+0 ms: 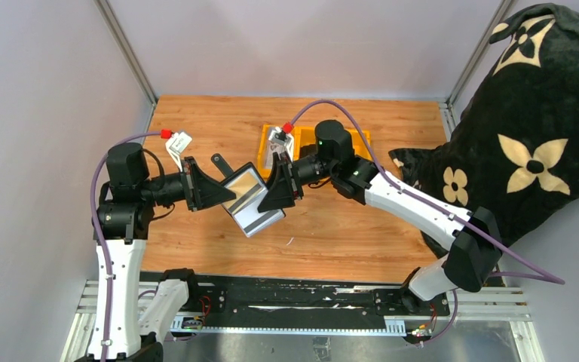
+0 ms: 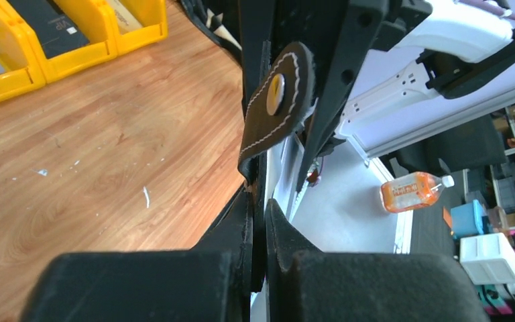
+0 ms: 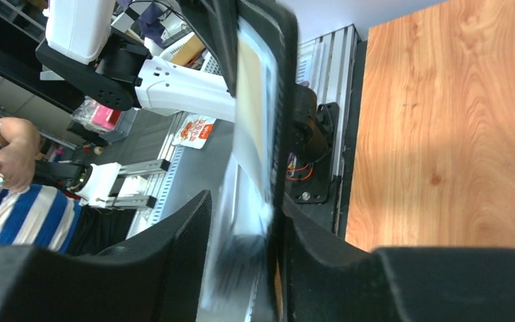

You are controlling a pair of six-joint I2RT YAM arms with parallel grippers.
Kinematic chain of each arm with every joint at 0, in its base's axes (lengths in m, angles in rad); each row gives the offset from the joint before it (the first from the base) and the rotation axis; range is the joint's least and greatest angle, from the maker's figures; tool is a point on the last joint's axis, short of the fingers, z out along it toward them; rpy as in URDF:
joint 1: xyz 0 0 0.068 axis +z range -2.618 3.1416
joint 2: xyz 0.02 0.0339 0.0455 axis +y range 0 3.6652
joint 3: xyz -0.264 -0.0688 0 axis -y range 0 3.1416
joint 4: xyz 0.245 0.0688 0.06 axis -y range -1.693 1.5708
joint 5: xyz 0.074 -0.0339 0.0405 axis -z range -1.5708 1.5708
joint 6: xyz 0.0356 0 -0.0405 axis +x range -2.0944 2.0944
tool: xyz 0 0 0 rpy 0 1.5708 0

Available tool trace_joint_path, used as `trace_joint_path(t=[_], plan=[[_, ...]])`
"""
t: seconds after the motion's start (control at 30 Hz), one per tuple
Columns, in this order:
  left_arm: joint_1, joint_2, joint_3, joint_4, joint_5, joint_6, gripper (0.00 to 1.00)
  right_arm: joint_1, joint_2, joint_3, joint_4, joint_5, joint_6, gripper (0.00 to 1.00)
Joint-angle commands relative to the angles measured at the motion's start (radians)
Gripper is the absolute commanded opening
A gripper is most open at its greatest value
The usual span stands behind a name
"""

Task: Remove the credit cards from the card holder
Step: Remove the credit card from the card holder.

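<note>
We see the card holder lifted above the middle of the desk. The left claw is pinched tight on its edge from nine o'clock, probably to keep it steady and open. The right claw stands at three o'clock, its jaws half-wide around the pale credit cards; we cannot tell if it touches them, and we judge no card is out yet.

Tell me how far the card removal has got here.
Done: the card holder is up off the table, opened, with the left jaws shut on it. In hand: the right jaws stand open around the edge of the pale cards, not clamped. Left: no card lies loose on the table, so all seem yet to come out.
</note>
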Motion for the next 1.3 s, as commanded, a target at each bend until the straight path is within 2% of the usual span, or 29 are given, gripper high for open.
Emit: trace_joint_path(t=[0.0, 0.1, 0.17, 0.23, 0.27, 0.3, 0.33, 0.43, 0.57, 0.73, 0.9, 1.2, 1.23, 1.27], plan=[[0.004, -0.035, -0.010, 0.260, 0.009, -0.221, 0.00, 0.008, -0.017, -0.040, 0.023, -0.035, 0.042, 0.36], [0.004, -0.088, -0.100, 0.491, 0.000, -0.419, 0.00, 0.008, 0.002, -0.028, 0.035, -0.039, 0.068, 0.14], [0.004, -0.113, -0.122, 0.546, -0.015, -0.451, 0.00, 0.008, 0.004, -0.013, 0.025, -0.038, 0.071, 0.00], [0.004, -0.123, -0.125, 0.510, -0.038, -0.414, 0.04, 0.008, -0.001, 0.002, 0.007, -0.033, 0.061, 0.00], [0.004, -0.122, -0.124, 0.479, -0.045, -0.393, 0.11, 0.008, -0.005, 0.012, -0.011, -0.031, 0.050, 0.00], [0.004, -0.119, -0.128, 0.467, -0.046, -0.384, 0.25, 0.008, -0.006, 0.030, -0.044, -0.029, 0.027, 0.00], [0.003, -0.117, -0.134, 0.469, -0.047, -0.392, 0.44, 0.010, -0.006, 0.046, -0.082, -0.022, -0.002, 0.00], [0.004, -0.119, -0.159, 0.511, -0.057, -0.444, 0.65, 0.017, 0.006, 0.097, -0.218, 0.000, -0.086, 0.00], [0.003, -0.119, -0.191, 0.564, -0.063, -0.499, 0.68, 0.023, 0.024, 0.141, -0.274, 0.007, -0.102, 0.00], [0.003, -0.129, -0.250, 0.629, -0.056, -0.570, 0.62, 0.035, 0.044, 0.181, -0.277, 0.006, -0.104, 0.00], [0.002, -0.143, -0.281, 0.715, -0.040, -0.651, 0.50, 0.042, 0.068, 0.237, -0.307, 0.001, -0.121, 0.00], [0.002, -0.143, -0.299, 0.831, -0.016, -0.752, 0.11, 0.042, 0.105, 0.282, -0.343, -0.027, -0.172, 0.00], [0.002, -0.144, -0.300, 0.833, -0.020, -0.757, 0.06, 0.041, 0.110, 0.283, -0.344, -0.028, -0.174, 0.01], [0.002, -0.143, -0.302, 0.852, -0.025, -0.763, 0.02, 0.039, 0.115, 0.284, -0.344, -0.029, -0.178, 0.07]])
